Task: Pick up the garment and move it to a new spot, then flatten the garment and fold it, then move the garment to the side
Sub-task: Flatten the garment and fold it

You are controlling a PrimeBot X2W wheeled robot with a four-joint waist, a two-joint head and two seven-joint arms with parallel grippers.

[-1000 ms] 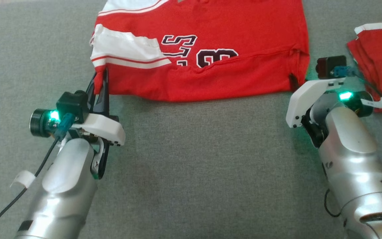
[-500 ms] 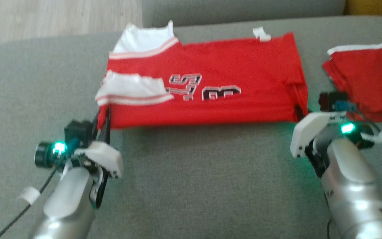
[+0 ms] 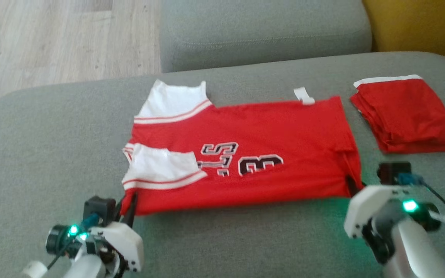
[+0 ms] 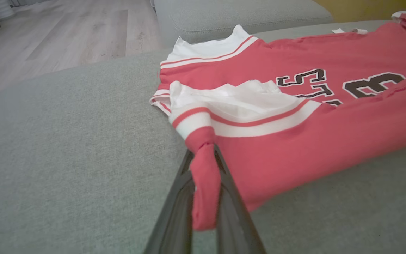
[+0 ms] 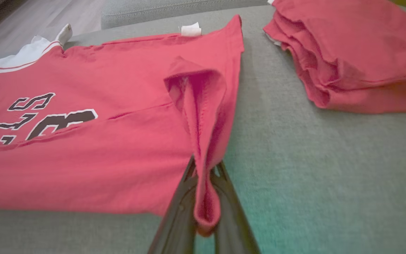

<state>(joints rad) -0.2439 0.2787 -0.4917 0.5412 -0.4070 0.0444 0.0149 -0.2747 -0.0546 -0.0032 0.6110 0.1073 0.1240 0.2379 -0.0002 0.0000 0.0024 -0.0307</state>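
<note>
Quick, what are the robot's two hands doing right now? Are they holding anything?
Left hand: closed, pinching one near corner of the red jersey.
Right hand: closed, pinching the same jersey's other near corner.

Jaws pinch a corner of the jersey (image 5: 118,155) (red stack (image 5: 358,53) nearby).

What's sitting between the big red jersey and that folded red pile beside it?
Nothing: only a bare strip of grey cushion separates the jersey from the folded pile, clearest in the right wrist view.
</note>
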